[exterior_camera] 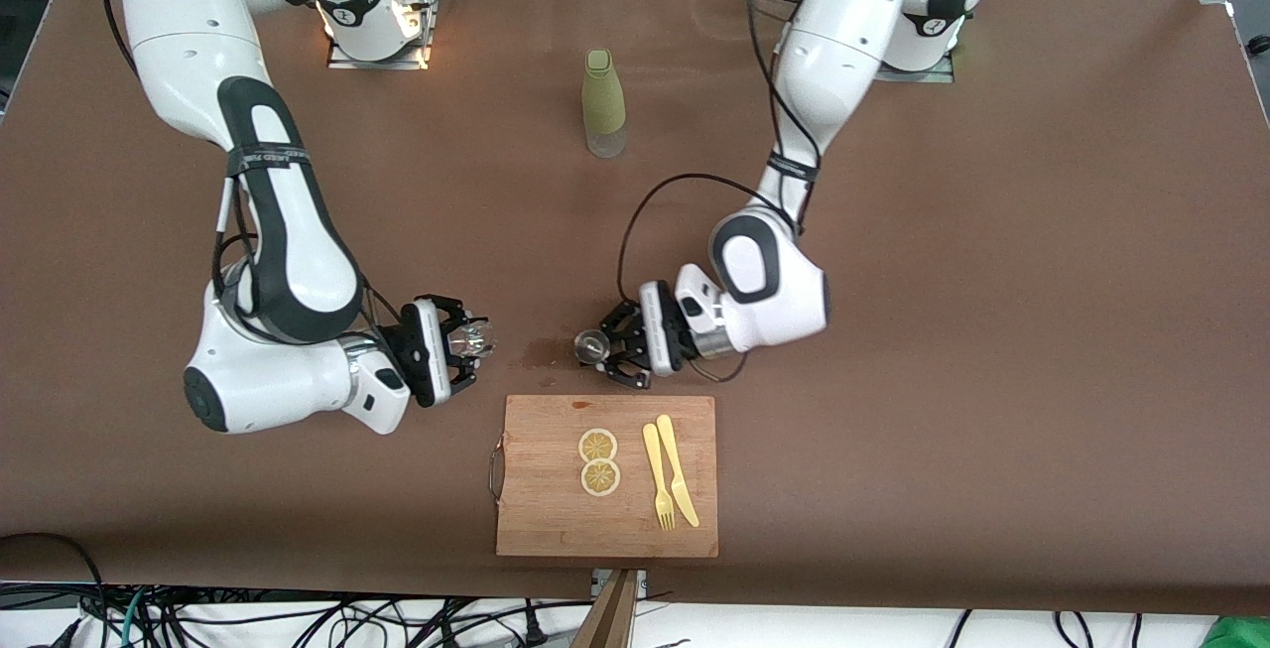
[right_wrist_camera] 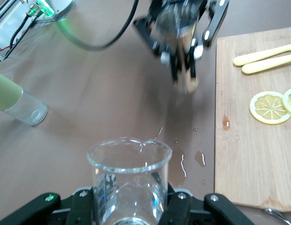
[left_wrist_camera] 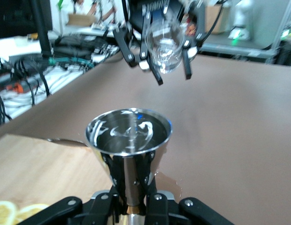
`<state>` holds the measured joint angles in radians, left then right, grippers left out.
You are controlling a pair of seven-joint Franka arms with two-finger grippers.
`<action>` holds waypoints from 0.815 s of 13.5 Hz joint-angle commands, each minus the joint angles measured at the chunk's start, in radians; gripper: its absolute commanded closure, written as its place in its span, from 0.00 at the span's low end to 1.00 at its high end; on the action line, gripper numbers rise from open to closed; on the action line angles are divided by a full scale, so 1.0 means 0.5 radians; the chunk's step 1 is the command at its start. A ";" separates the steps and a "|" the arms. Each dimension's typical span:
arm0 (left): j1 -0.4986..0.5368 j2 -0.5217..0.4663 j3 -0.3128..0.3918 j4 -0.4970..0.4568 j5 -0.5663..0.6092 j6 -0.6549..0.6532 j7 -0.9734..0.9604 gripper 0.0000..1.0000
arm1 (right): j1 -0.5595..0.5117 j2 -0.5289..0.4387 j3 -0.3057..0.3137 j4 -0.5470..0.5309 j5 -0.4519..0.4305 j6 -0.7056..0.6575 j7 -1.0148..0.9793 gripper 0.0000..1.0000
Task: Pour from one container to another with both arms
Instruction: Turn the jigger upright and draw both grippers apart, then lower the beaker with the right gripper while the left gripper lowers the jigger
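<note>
Steel jigger [exterior_camera: 593, 345] clenched in left gripper [exterior_camera: 613, 355], holding liquid; glass beaker [exterior_camera: 472, 338] gripped by right gripper [exterior_camera: 458, 342]. Pour looked done; spill [exterior_camera: 536, 355] on tabletop [exterior_camera: 992, 330] beside board edge.

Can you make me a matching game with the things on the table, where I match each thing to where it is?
Things:
1. metal cup
2. clear glass beaker
3. lemon slices
4. green bottle

Places:
A. lying on the wooden cutting board, beside the yellow fork and knife
B. held in the right gripper
C. standing alone on the brown table, near the robots' bases
D. held in the left gripper

Right pairs: 1-D, 2-B, 3-A, 4-C
</note>
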<state>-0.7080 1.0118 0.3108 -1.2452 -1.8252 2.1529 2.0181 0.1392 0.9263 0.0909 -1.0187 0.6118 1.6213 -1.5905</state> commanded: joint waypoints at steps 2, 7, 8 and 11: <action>0.299 -0.253 -0.091 -0.323 0.259 -0.466 0.292 1.00 | -0.134 -0.012 0.018 -0.082 0.172 -0.061 -0.273 0.58; 0.654 -0.281 -0.088 -0.369 0.667 -1.022 0.510 1.00 | -0.315 -0.009 -0.096 -0.263 0.500 -0.061 -0.751 0.57; 0.725 -0.281 -0.085 -0.372 0.753 -1.120 0.571 1.00 | -0.343 -0.003 -0.135 -0.315 0.561 -0.049 -0.867 0.57; 0.931 -0.278 -0.079 -0.369 1.023 -1.393 0.716 1.00 | -0.392 0.013 -0.267 -0.475 0.773 -0.034 -1.141 0.57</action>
<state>-0.2980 0.9109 0.2893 -1.3904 -1.3834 1.5208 2.3110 -0.0477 0.9478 -0.0112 -1.1936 0.9296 1.6009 -2.0807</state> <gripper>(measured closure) 0.784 0.568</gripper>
